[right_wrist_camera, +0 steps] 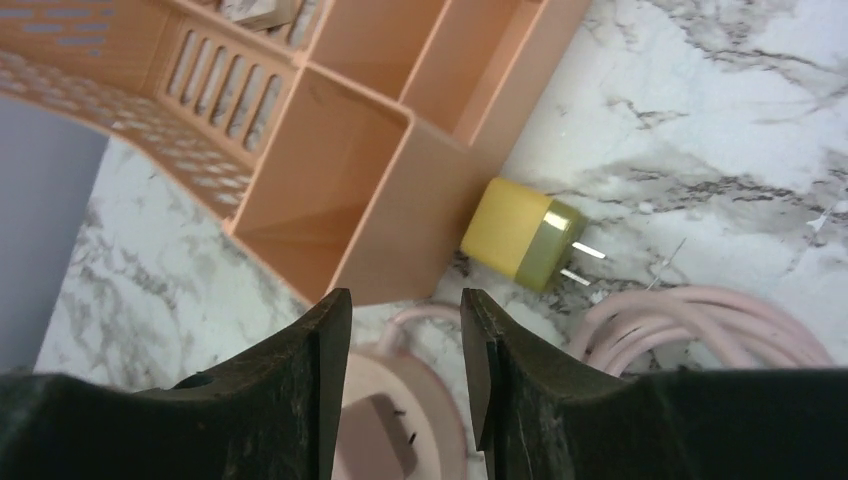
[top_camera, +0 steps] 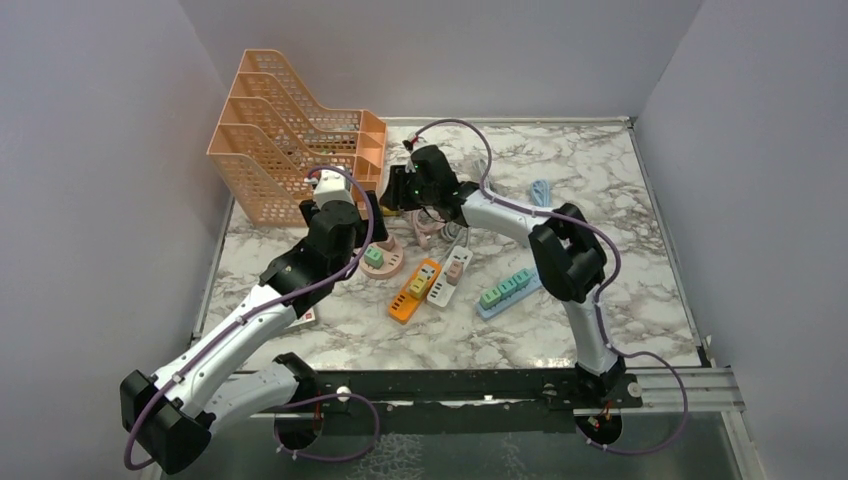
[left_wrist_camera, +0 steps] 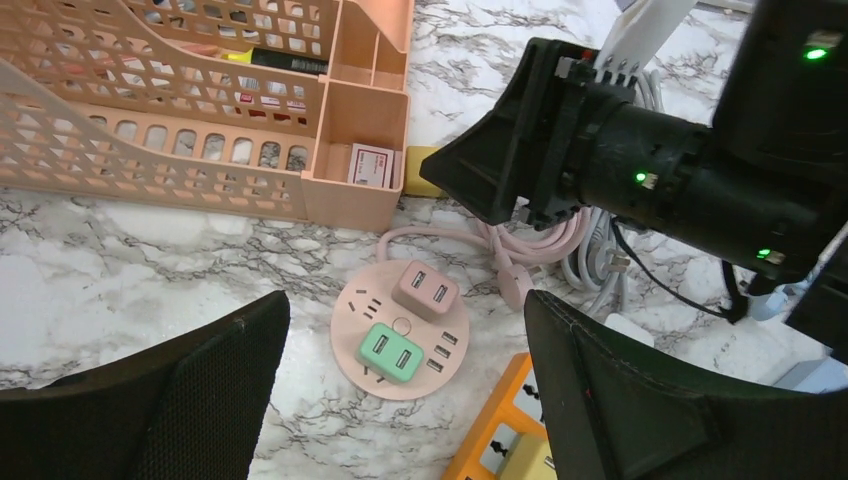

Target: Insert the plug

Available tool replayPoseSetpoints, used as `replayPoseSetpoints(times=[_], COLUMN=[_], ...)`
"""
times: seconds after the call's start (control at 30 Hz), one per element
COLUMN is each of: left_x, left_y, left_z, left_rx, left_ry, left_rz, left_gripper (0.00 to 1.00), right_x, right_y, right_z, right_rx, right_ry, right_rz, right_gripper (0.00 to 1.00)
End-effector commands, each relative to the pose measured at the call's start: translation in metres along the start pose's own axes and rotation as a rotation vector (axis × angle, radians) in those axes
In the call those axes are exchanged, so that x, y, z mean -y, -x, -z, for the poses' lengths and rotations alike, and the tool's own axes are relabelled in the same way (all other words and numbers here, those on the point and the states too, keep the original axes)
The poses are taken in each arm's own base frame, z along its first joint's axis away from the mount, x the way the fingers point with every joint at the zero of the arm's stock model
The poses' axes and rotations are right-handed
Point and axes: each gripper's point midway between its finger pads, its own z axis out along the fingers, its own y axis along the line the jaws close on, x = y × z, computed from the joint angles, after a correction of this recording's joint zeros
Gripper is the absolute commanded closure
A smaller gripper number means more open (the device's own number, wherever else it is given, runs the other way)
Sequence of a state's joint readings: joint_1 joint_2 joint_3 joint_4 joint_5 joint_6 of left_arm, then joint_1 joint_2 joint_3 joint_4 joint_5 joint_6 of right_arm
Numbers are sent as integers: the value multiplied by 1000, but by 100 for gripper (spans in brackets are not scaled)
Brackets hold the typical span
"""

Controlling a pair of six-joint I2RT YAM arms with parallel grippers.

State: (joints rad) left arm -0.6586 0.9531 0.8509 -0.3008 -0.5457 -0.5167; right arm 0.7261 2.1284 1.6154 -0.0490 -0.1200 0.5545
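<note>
Left claw [left_wrist_camera: 400, 300] hangs wide open, empty, over the round pink socket hub [left_wrist_camera: 347, 335] on the left half of the bench [top_camera: 600, 170]. Right claw [right_wrist_camera: 405, 297] has jaws pinched narrow; they've got nothing. The yellow plug [right_wrist_camera: 520, 245] lies loose against the corner of the organizer [right_wrist_camera: 380, 200], off to the side of those tips, so closing here probably grabs air or pink cable [right_wrist_camera: 700, 320].
</note>
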Motion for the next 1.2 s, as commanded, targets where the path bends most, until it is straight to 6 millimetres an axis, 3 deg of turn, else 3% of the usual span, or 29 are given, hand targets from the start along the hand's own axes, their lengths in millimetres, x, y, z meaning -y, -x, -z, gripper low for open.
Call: replayPoseSetpoints(times=[0.0, 0.1, 0.2, 0.4, 0.57, 0.77, 1.0, 1.17], left_x=[1, 0, -1, -2, -2, -2, -3, -3], left_y=[19, 21, 20, 19, 20, 16, 13, 12], left_z=[4, 3, 1, -3, -5, -8, -10, -10], left_rx=[22, 24, 20, 8, 3, -8, -13, -16], left_ry=[0, 7, 12, 13, 14, 10, 5, 4], left_rz=[16, 7, 5, -2, -2, 6, 10, 13], left_gripper=[11, 11, 11, 11, 11, 11, 11, 11], right_x=[19, 32, 42, 56, 64, 60, 44, 51], right_y=[18, 19, 18, 11, 1, -25, -47, -58], right_z=[-24, -35, -47, -71, -81, -75, -50, -46], right_rx=[75, 81, 76, 29, -28, -139, -245, -289], right_ry=[-70, -120, -149, -151, -146, -88, 19, -10], right_rz=[75, 120, 175, 251, 281, 294, 313, 310], right_gripper=[55, 67, 67, 53, 49, 44, 41, 32])
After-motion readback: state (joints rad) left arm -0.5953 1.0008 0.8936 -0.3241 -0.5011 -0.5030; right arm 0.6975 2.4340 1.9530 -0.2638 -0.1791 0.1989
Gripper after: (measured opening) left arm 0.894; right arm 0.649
